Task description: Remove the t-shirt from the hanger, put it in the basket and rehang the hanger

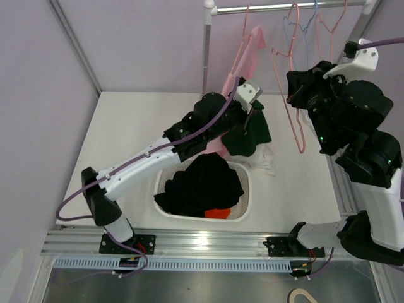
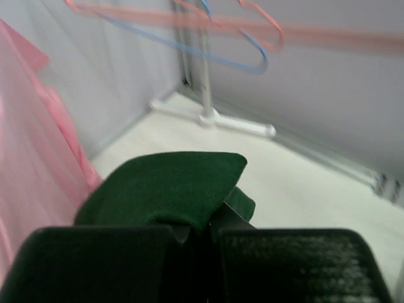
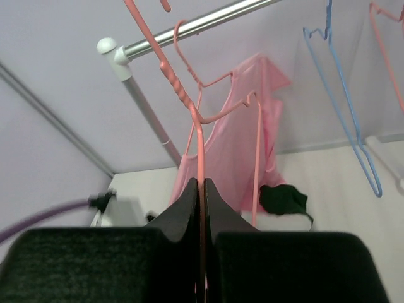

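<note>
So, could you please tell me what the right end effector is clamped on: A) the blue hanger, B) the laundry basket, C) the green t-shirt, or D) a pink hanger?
D: the right wrist view shows the right end effector shut on the wire of a pink hanger; the green t-shirt is in the left end effector.

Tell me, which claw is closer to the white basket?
Left. Left gripper holds a green t-shirt just beyond the basket; right gripper clamps a pink hanger farther off.
</note>
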`<state>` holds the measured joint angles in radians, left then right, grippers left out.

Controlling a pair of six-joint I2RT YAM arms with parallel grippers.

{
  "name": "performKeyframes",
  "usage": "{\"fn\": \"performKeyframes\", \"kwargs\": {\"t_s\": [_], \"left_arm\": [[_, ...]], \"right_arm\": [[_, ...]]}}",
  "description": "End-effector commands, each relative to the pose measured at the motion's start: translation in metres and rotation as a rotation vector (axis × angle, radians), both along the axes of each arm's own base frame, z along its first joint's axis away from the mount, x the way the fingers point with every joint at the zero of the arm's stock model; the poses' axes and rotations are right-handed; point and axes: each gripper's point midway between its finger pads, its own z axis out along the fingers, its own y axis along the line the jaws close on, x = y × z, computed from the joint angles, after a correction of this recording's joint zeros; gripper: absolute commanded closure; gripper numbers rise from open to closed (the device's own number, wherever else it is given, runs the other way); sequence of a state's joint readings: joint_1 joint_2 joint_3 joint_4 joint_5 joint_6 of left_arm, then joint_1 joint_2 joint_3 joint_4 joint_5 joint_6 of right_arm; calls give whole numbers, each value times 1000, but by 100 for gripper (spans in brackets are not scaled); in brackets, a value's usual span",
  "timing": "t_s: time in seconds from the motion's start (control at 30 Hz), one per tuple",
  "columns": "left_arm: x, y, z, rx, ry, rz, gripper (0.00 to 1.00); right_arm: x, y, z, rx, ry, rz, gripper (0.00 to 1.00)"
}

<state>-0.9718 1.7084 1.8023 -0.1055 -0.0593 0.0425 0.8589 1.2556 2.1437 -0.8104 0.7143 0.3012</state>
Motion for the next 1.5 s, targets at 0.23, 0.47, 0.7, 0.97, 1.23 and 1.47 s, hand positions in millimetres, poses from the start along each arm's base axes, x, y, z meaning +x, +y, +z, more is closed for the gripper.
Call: {"fn": "performKeyframes", "kwargs": {"t_s": [0.23, 0.47, 0.7, 0.97, 1.23, 1.47], "left_arm": [[-110, 105, 140, -173, -102, -96, 99], [-140, 174, 229, -284, -209, -46, 99], [-157, 213, 248, -331, -239, -15, 99], [-125, 205, 211, -245, -216, 107, 99], [-100, 195, 178, -204, -165, 144, 99], [-79, 188, 111, -167, -31, 187, 99]], "right_arm": [[77, -9, 28, -78, -88, -158, 100], [123, -23, 32, -71, -115, -200, 100], [171, -35, 18, -57, -93, -199, 100], [211, -35, -10, -59, -43, -183, 100], [216, -31, -40, -66, 26, -172, 100], [199, -34, -61, -62, 54, -178, 100]]}}
